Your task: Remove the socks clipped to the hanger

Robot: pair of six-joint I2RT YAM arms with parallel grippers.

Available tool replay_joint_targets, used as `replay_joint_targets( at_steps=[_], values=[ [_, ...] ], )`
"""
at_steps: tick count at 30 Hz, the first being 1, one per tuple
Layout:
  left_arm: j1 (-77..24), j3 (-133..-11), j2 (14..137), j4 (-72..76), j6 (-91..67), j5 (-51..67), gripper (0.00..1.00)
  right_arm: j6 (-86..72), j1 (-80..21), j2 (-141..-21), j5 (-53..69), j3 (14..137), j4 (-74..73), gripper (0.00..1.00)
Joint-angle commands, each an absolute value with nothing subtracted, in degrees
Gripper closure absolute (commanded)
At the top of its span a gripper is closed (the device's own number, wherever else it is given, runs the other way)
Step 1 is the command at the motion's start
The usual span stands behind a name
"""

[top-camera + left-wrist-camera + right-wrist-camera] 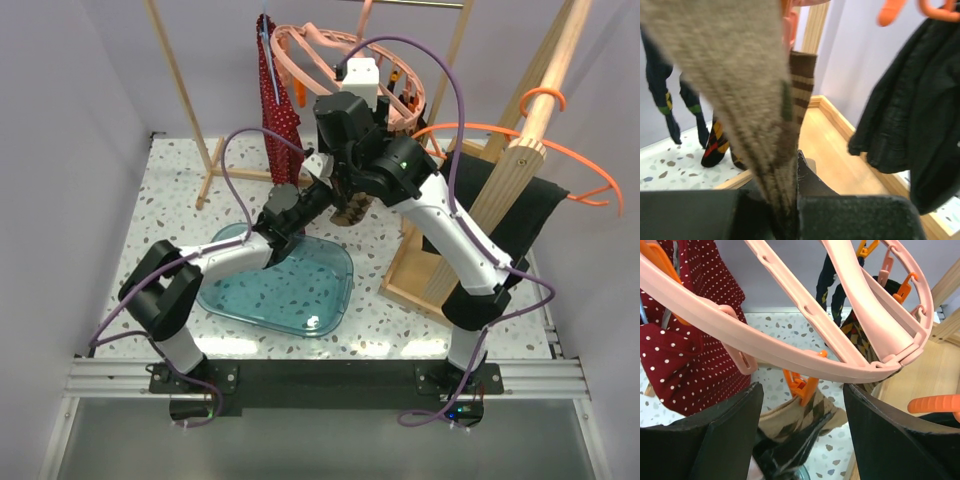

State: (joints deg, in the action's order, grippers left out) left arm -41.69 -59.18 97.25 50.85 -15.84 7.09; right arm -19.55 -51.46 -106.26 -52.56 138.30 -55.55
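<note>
While pegged, checkered sock (812, 414) hangs vertically.

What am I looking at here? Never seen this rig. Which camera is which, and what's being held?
Two robot arms, bolted at the near edge of a speckled table, each end in a two-finger gripper. The top view looks down from behind them. The other two pictures come from a camera on each wrist. On the table lies a teal tray. A wooden rack behind it holds a round pink hanger with socks pegged on and a red dotted garment; a black cloth hangs on a separate wooden stand at the right. The left gripper is shut on a brown-and-tan sock. The right gripper is open, with the hanger's ring crossing its gap.
</note>
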Motion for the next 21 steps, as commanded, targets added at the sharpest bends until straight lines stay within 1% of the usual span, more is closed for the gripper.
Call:
replay_joint_targets(
  at_steps=[1, 9, 14, 15, 20, 21],
  values=[
    [-43.4, -58.2, 93.6, 53.4, -17.4, 7.6, 1.0, -19.5, -51.1, -106.7, -56.4, 139.2, -52.6, 0.32],
    [-45.1, -58.5, 93.4, 52.6, -17.8, 7.8, 1.0, -18.6, -51.0, -107.0, -58.9, 138.0, -51.3, 0.32],
    [-45.8, -57.8, 92.7, 52.6, -17.7, 6.9, 1.0, -20.2, -50.3, -106.5, -59.4, 136.5, -51.5, 0.35],
    [-45.9, -57.8, 92.6, 52.6, -17.7, 6.9, 1.0, -20.3, -50.1, -106.5, -59.8, 135.8, -51.3, 0.38],
    [-46.1, -57.6, 92.0, 51.9, -17.5, 6.8, 1.0, -21.4, -49.4, -106.3, -60.7, 134.2, -51.2, 0.4],
    [-46.2, -57.5, 92.0, 51.9, -17.5, 6.7, 1.0, -21.2, -49.3, -106.0, -60.7, 133.6, -50.5, 0.43]
  ],
)
